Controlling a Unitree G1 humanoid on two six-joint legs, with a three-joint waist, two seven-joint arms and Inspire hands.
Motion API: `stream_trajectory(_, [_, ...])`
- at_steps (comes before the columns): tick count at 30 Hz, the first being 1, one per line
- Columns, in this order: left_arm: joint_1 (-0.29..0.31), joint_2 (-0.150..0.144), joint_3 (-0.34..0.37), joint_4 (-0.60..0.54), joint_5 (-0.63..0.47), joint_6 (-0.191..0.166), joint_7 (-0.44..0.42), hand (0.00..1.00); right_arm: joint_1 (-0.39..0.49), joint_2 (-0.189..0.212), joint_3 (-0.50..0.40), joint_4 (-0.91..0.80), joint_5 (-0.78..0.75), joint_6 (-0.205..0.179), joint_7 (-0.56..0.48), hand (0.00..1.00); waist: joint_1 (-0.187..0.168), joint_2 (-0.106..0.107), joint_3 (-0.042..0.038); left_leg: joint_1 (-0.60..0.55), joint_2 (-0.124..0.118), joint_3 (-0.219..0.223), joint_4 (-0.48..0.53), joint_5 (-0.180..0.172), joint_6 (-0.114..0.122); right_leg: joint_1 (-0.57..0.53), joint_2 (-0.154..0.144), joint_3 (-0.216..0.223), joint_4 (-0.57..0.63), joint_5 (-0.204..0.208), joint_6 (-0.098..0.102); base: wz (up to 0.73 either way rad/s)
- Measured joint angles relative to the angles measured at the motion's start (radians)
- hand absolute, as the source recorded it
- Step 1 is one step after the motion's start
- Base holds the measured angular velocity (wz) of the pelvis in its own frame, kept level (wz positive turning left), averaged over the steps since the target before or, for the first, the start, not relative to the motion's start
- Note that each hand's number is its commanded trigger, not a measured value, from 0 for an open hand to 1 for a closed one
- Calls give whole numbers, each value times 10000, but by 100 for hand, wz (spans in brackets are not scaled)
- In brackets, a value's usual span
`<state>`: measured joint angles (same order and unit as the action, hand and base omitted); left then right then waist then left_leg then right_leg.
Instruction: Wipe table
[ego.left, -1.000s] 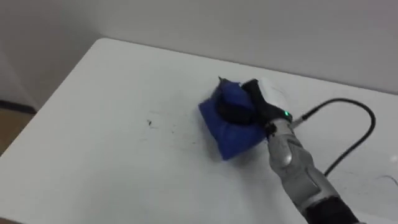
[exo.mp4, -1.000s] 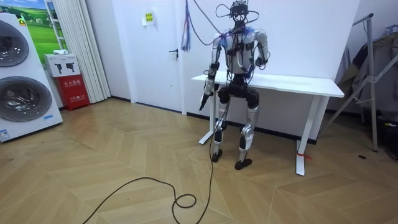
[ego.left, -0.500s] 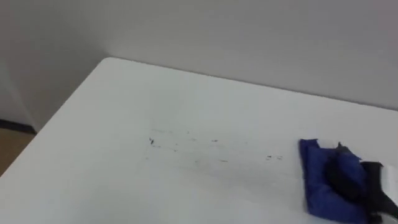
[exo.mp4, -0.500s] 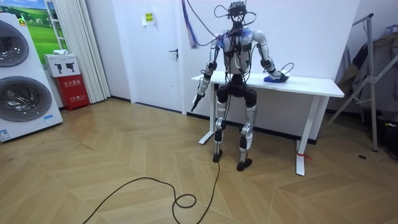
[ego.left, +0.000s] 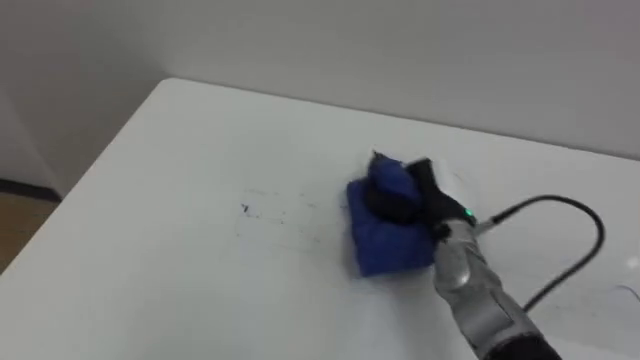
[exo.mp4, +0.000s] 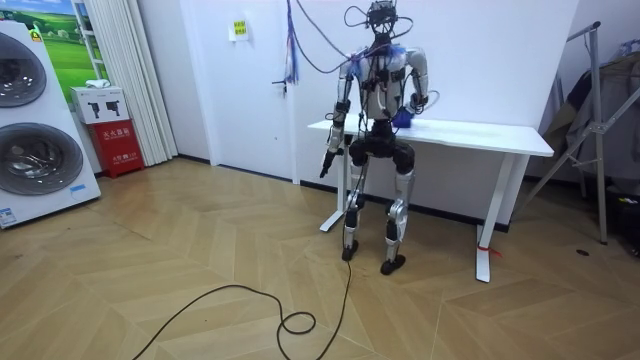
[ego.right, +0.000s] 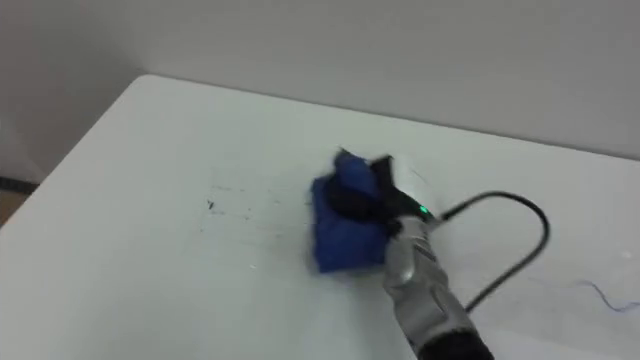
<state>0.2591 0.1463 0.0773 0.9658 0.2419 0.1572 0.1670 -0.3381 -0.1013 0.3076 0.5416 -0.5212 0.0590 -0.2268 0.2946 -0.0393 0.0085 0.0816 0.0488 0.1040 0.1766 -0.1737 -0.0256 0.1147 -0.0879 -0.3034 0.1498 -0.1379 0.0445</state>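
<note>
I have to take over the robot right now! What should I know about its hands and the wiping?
Right hand: wiping with the blue cloth, which lies on the white table.
Left hand: hanging by the robot's side, idle.
Done: hard to say how much has been wiped.
Left: dark specks sit on the table to the cloth's left, so wiping that way looks like the next job.
</note>
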Motion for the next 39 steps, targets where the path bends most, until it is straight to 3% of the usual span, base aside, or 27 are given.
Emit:
stream_trajectory(1, [289,3,4,-34,-8,85,5,0,-142,-37,-36,183,-28,-32,0,100,0,10,5,-9,-37,-249,-10,3,6,96,-27,-155,12,-8,12,59])
stream_trajectory(4, [1016,-34,67,-48,-57,123,-25,0,824,-312,-214,509,-408,-254,-57,100,-194,-92,-24,25,-162,-561,-17,8,16,336,-140,-521,-6,-40,65,49])
stream_trajectory(6, [1177,-136,189,-53,-44,99,-53,0,1928,-679,-624,598,-820,-1017,-839,100,-631,-15,81,127,-252,-675,-127,24,42,426,-208,-529,-33,-67,110,16])
stream_trajectory(7, [1206,-125,317,-49,-43,62,-54,0,2141,-739,-779,590,-888,-1203,-1014,100,-784,-38,69,136,-274,-641,-132,26,47,457,-227,-523,-90,-82,134,-8])
stream_trajectory(9, [1299,58,960,-28,-37,-195,-28,0,3334,-1078,-1689,598,-915,-1754,-1690,100,-1302,-139,-25,359,-363,-501,-132,3,80,696,-333,-416,-143,-214,344,-13])
stream_trajectory(12, [1284,133,1475,-52,-27,-497,7,0,4700,-1548,-3158,732,-562,-1927,-2559,100,-1721,-50,-141,546,-369,-186,-129,-205,191,834,-357,-177,-137,-343,388,-26])
stream_trajectory(14, [1290,173,1612,-143,-22,-496,5,0,5396,-1818,-3809,891,-184,-2011,-2995,100,-1896,-39,-195,577,-364,-68,-68,-274,232,806,-362,39,-113,-363,410,-22])
stream_trajectory(16, [1364,202,1776,-278,83,-498,7,0,5715,-1840,-4486,1336,1,-2119,-3247,100,-2119,-101,-269,628,-370,-26,-59,-308,229,844,-376,75,-111,-370,454,-13])
stream_trajectory(18, [1296,222,1732,-404,149,-495,-11,0,5811,-1976,-4731,1714,561,-2117,-3371,100,-2311,-159,-277,611,-377,-12,73,-308,279,852,-389,140,-72,-305,436,-6])
stream_trajectory(20, [1250,245,1646,-495,146,-499,7,0,5796,-2056,-4739,1866,715,-2104,-3363,100,-2343,-197,-282,599,-394,-40,160,-321,298,821,-424,145,52,-302,433,-2])
stream_trajectory(22, [1166,270,1303,-495,101,-474,69,0,5468,-2040,-4578,1858,938,-1789,-3351,100,-2280,-190,-285,615,-387,23,192,-330,311,804,-419,208,64,-279,433,-9])
stream_trajectory(24, [956,220,878,-481,75,-368,230,0,4995,-1814,-4428,1496,888,-912,-3131,100,-2094,-200,-273,632,-318,207,167,-333,307,730,-354,363,87,-173,389,-26])
stream_trajectory(25, [909,219,732,-447,75,-337,254,0,4755,-1732,-4359,1487,854,-679,-3033,100,-2001,-187,-272,645,-270,337,162,-341,290,667,-304,523,96,-147,366,-59])
stream_trajectory(26, [775,176,568,-358,76,-279,251,0,4245,-1610,-4061,1359,790,-170,-2703,100,-1725,-143,-261,651,-171,625,152,-360,248,455,-242,726,214,-92,295,-69])
stream_trajectory(27, [646,153,411,-289,80,-218,251,0,3807,-1437,-3525,892,728,325,-2214,100,-1489,-146,-242,602,-81,828,108,-334,203,259,-152,925,238,-26,220,-68])
stream_trajectory(28, [580,156,289,-217,97,-180,250,0,3569,-1321,-3097,583,589,575,-1955,100,-1380,-149,-240,566,-67,856,60,-315,181,168,-116,1024,282,-8,194,-58])
stream_trajectory(29, [424,146,61,-130,120,-82,242,0,2971,-1277,-2132,-6,197,859,-1431,100,-1123,-133,-177,475,-52,832,11,-289,168,-94,-55,1100,414,22,128,-38])
stream_trajectory(30, [294,149,-120,-128,116,-38,226,0,2238,-1055,-1246,-486,-151,860,-1002,100,-1047,-150,-60,333,1,789,21,-256,131,-213,8,1072,382,61,64,-22])
stream_trajectory(32, [111,98,-300,-147,92,-30,178,0,1240,-597,-552,-774,-609,626,-430,100,-910,-207,17,135,23,704,68,-230,105,-458,28,953,409,33,11,17])
stream_trajectory(35, [175,51,-429,-271,33,-36,93,0,297,-330,-166,-351,-665,124,-118,100,-467,-161,46,16,65,445,200,-236,116,-454,-24,361,561,12,29,37])
stream_trajectory(39, [513,141,-355,-211,50,-17,-26,0,766,-330,-528,1509,-465,-164,-256,100,-506,-149,55,120,81,315,423,-230,128,-405,-372,-38,1274,-91,109,42])
